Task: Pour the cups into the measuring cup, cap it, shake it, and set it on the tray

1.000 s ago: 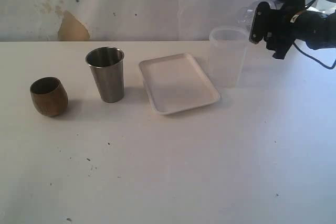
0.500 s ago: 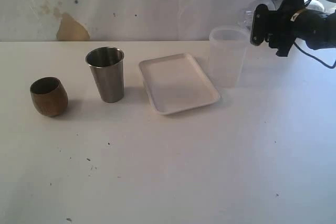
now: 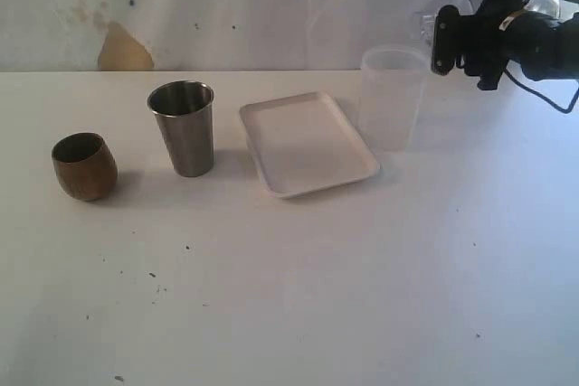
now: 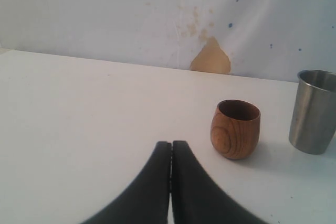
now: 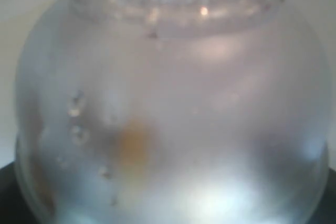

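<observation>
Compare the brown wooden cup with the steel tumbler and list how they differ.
The wooden cup is brown and matte; the steel tumbler is grey and shiny. The wooden cup is short and rounded; the steel tumbler is taller, its straight sides tapering toward the base. In the exterior view the wooden cup stands left of the steel tumbler. Both stand upright, mouths up, on the white table.
</observation>
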`<state>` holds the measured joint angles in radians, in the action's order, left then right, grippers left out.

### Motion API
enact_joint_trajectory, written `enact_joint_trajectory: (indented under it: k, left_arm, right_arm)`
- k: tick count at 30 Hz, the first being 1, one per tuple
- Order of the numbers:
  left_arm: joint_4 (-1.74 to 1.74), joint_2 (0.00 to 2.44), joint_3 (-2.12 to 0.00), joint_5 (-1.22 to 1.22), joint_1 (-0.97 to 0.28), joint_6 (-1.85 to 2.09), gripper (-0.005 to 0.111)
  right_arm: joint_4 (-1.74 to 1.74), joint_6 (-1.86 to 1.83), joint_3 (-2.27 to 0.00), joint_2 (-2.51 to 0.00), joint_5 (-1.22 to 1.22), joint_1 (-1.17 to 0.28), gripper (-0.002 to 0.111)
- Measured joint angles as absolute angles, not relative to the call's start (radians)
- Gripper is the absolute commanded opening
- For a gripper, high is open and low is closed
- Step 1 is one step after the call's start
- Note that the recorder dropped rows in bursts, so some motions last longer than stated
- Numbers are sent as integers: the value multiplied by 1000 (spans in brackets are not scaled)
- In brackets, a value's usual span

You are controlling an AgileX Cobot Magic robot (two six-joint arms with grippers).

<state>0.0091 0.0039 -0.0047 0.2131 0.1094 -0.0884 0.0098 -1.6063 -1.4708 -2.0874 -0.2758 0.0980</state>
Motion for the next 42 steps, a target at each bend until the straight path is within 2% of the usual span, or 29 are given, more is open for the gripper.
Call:
enact_joint_trajectory:
  k: [42]
  left_arm:
    - [9, 4, -5, 213, 109, -88, 1]
  right_arm:
    - [22, -1773, -1502, -2144, -367, 98, 0]
